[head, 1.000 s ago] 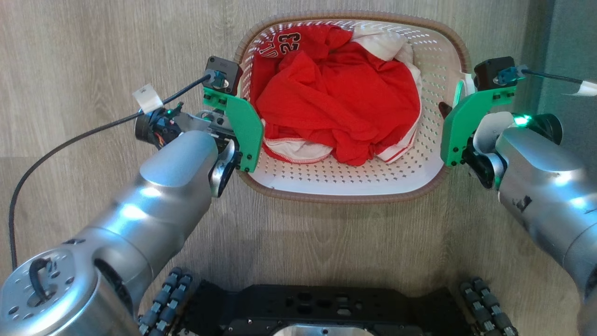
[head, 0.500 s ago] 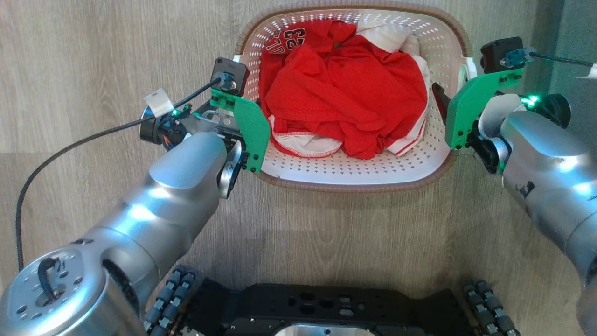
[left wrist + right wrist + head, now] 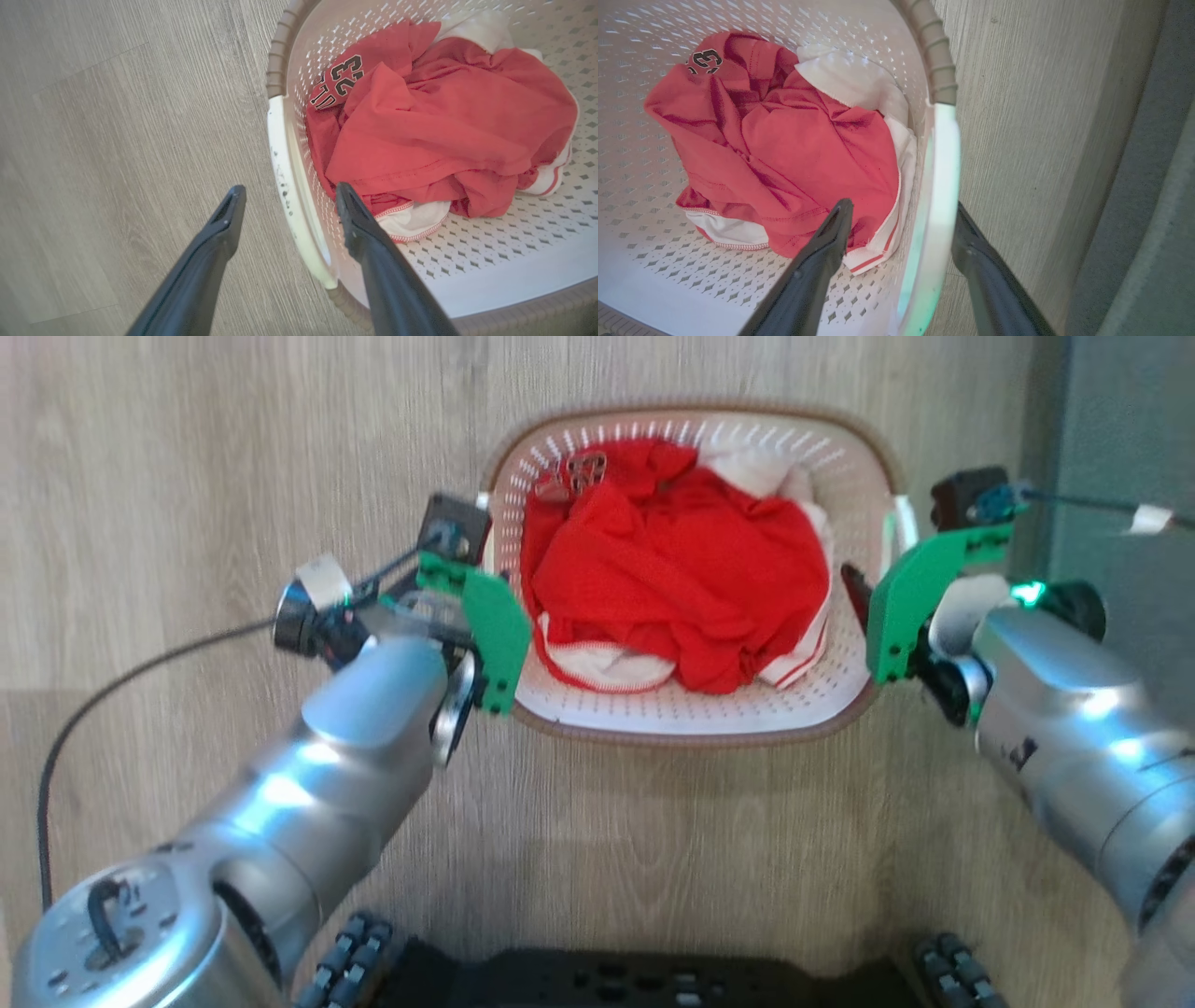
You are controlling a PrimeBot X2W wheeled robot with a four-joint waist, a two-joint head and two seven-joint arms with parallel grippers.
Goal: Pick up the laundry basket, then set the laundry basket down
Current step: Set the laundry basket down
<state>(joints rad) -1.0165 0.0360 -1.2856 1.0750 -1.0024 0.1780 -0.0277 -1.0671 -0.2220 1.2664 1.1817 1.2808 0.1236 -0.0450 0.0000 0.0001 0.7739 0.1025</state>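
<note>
Likely a home's room: pale grey-brown wood-grain plank floor (image 3: 187, 476), a cream perforated plastic laundry basket (image 3: 672, 705) holding crumpled red and white jerseys (image 3: 672, 579) (one numbered 23).

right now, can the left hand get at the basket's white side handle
Probably yes. The left hand is open, one finger outside the white handle over the floor, the other inside the laundry basket, so the handle lies between them. The red jersey lies in the basket, not over the handle.
</note>
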